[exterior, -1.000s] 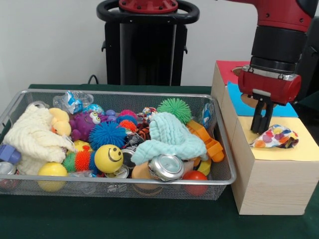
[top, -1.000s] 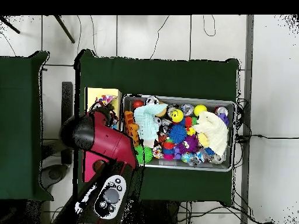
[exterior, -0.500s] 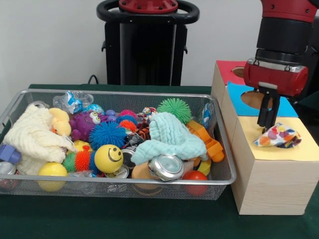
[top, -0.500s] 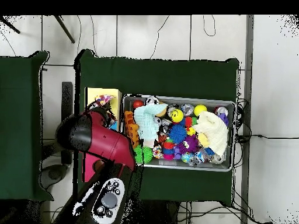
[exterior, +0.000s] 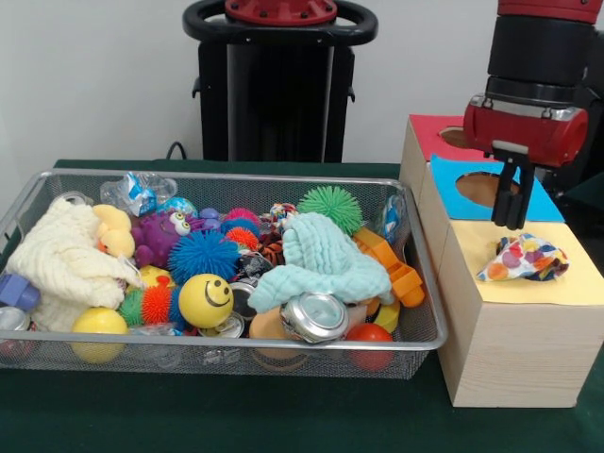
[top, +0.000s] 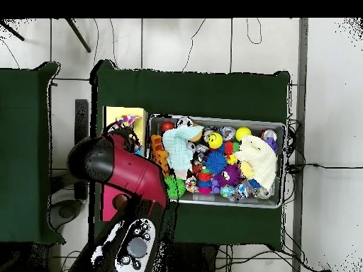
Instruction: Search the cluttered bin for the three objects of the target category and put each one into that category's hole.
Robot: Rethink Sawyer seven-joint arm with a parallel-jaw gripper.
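Note:
One whitish fabric piece [exterior: 524, 260] with red, blue and yellow blotches lies crumpled on the pale yellow panel [exterior: 557, 288] of the largest wooden box. It also shows in the overhead view [top: 126, 122]. The panel's round hole does not show; the fabric may lie over it. My gripper [exterior: 514, 215] hangs empty just above the fabric's left end, apart from it, with its jaws closed. The wire mesh bin [exterior: 236, 174] stands left of the boxes, full of clutter. No other blotched piece shows clearly in it.
The blue-panelled box's opening [exterior: 481, 189] and the red-panelled box [exterior: 439, 132] lie behind the yellow one. The bin holds a mint cloth [exterior: 326, 260], a cream cloth [exterior: 61, 260], a purple monster [exterior: 160, 234], a smiley ball [exterior: 206, 300], a can [exterior: 314, 316] and spiky balls.
My gripper has risen and shifted right, away from the fabric piece. The fabric stays on the yellow panel, a little more settled.

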